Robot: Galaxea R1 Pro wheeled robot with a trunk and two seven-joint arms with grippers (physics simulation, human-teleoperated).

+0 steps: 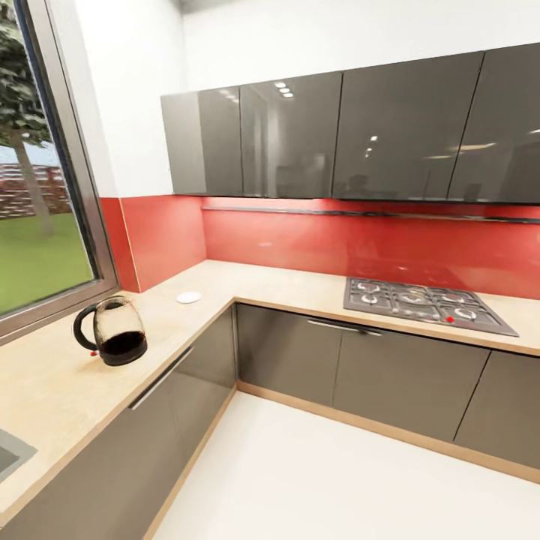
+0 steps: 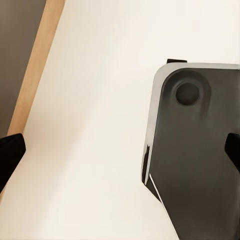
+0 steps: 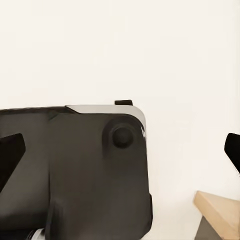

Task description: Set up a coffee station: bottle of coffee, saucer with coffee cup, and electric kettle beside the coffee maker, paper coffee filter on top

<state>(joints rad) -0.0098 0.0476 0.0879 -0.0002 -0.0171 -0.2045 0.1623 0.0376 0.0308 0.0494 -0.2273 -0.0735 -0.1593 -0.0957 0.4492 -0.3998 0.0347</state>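
Note:
The electric kettle (image 1: pixel 112 331), clear glass with a black base and loop handle, stands on the light-wood countertop (image 1: pixel 52 397) under the window. Farther along, near the corner, a small flat white saucer (image 1: pixel 189 297) lies on the same worktop. My left gripper (image 2: pixel 120 152) is open, its dark fingertips (image 2: pixel 10 155) far apart over white floor with nothing between them. My right gripper (image 3: pixel 120 152) is open too, hanging empty above the floor. The coffee maker, bottle of coffee, kitchen shelf, paper coffee filter and coffee cup are out of view.
A steel sink corner (image 1: pixel 11 454) shows at the lower left. A gas hob (image 1: pixel 424 304) sits in the far run of worktop under glossy grey wall cabinets (image 1: pixel 337 135). The robot's dark base (image 2: pixel 200 165) (image 3: pixel 75 170) lies below both grippers. White floor (image 1: pixel 322 480) fills the corner.

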